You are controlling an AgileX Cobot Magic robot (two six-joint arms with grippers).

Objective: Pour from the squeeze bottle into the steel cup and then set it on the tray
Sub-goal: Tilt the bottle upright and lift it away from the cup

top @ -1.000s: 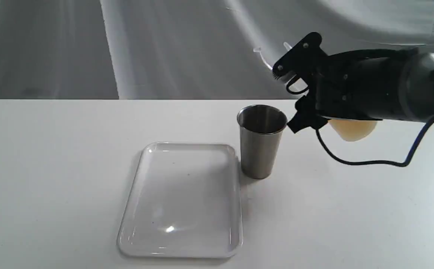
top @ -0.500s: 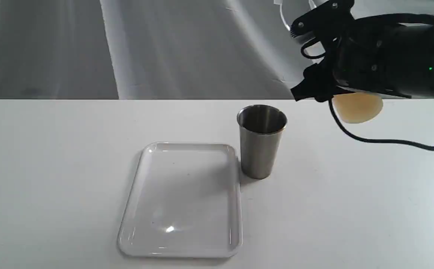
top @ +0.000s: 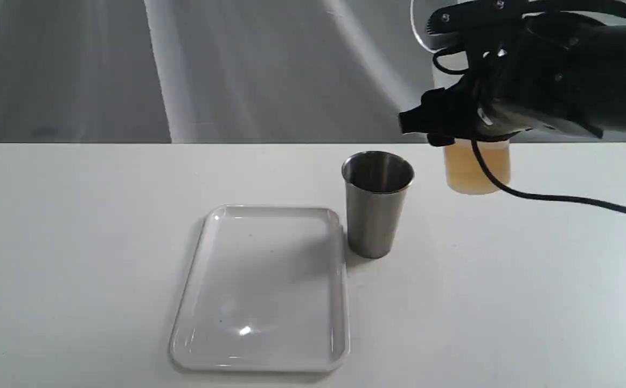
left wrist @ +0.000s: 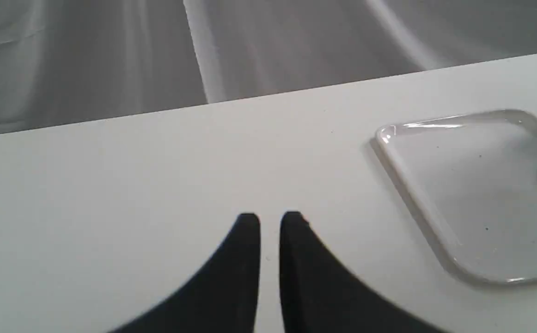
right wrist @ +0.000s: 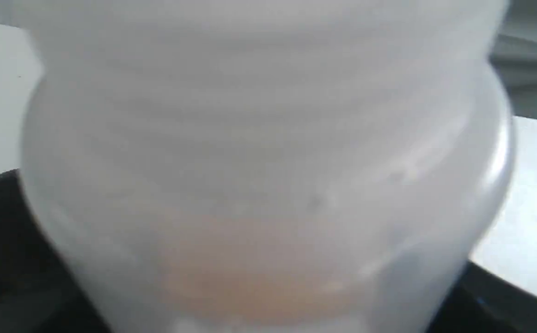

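The steel cup stands upright on the table, just right of the white tray. My right gripper is shut on the squeeze bottle, holding it upright in the air to the right of the cup and above its rim. Amber liquid fills the bottle's lower part; its nozzle is out of view above the picture's top edge, and only the thin strap shows at the top. The bottle fills the right wrist view. My left gripper hovers over bare table left of the tray, its fingers nearly together and holding nothing.
A black cable hangs from the right arm and loops low over the table at the right. Grey cloth hangs behind the table's far edge.
The right gripper has lifted the bottle, swung it from a tilted pose back to upright, and shifted it slightly left toward the cup. Cup, tray and left gripper stayed put.
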